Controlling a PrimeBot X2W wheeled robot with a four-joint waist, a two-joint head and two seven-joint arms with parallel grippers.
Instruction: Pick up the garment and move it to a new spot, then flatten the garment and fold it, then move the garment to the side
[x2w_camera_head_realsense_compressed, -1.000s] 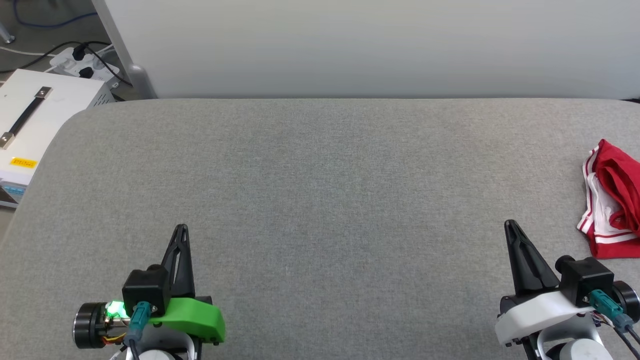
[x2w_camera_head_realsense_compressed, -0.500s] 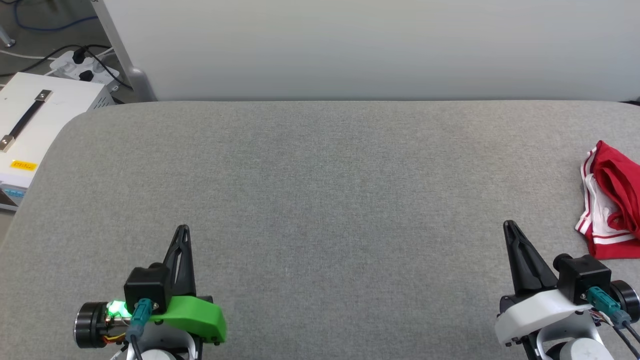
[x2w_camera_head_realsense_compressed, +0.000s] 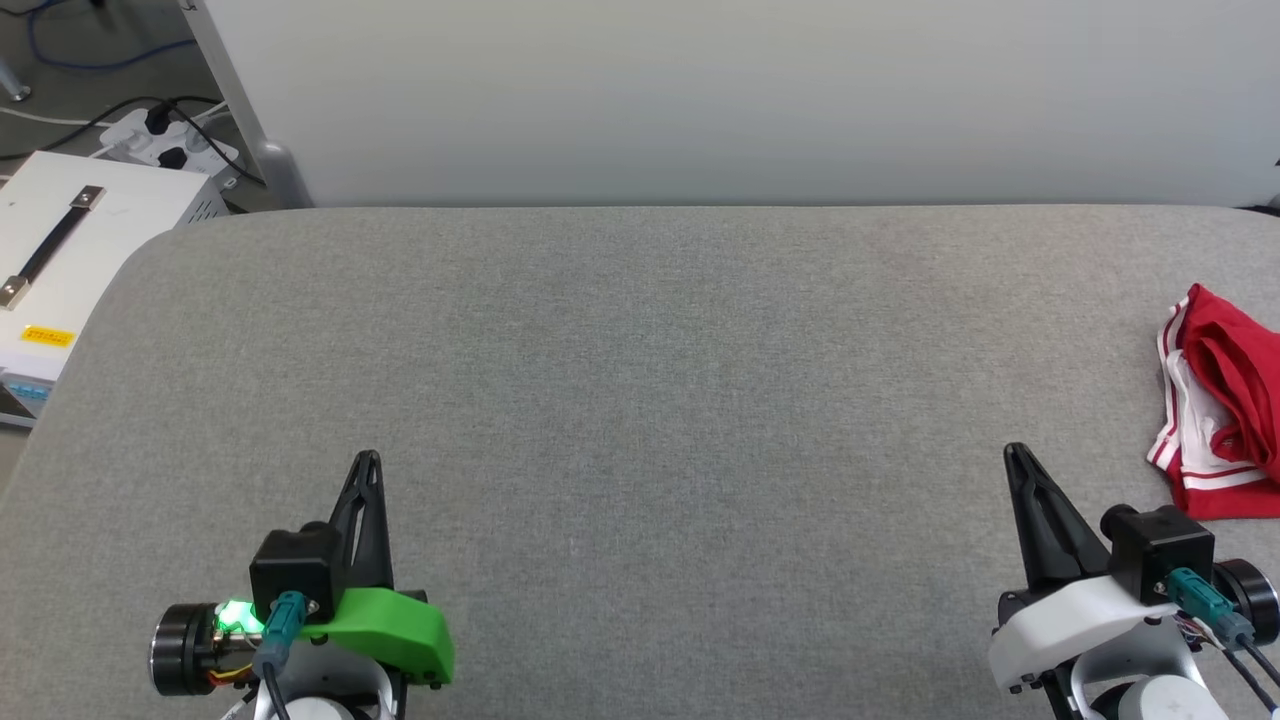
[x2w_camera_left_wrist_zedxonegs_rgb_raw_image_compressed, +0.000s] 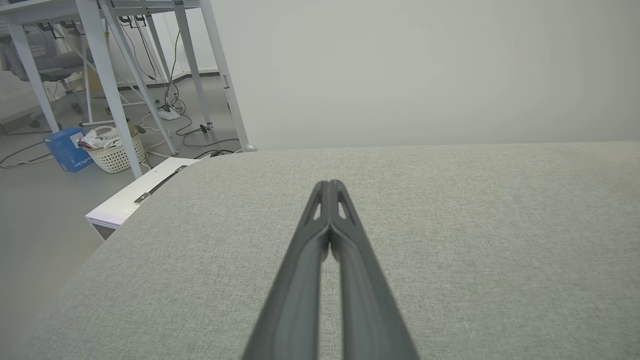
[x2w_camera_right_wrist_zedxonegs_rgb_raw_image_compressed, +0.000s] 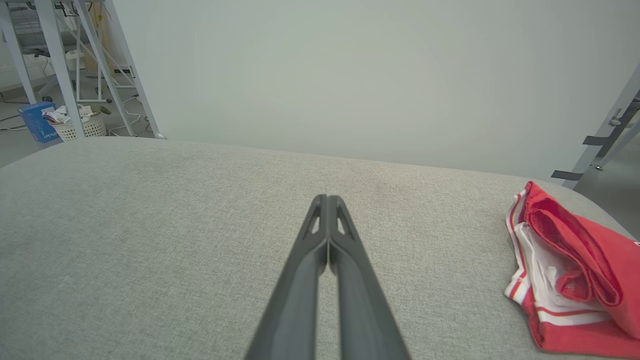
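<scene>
Grey padded surface (x2w_camera_head_realsense_compressed: 640, 380); white case (x2w_camera_head_realsense_compressed: 120, 235) beside it; perhaps power strip (x2w_camera_head_realsense_compressed: 165, 140).

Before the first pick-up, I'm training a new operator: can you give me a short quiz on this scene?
1. Fill in: the left gripper and the right gripper are both ____, holding nothing.
2. Which is nearer the garment? A: left gripper. B: right gripper.
3. True or false: the garment lies folded flat at the middle of the grey surface.
Key: 1 shut; 2 B; 3 false, it lies crumpled at the grey surface's right edge.
</scene>
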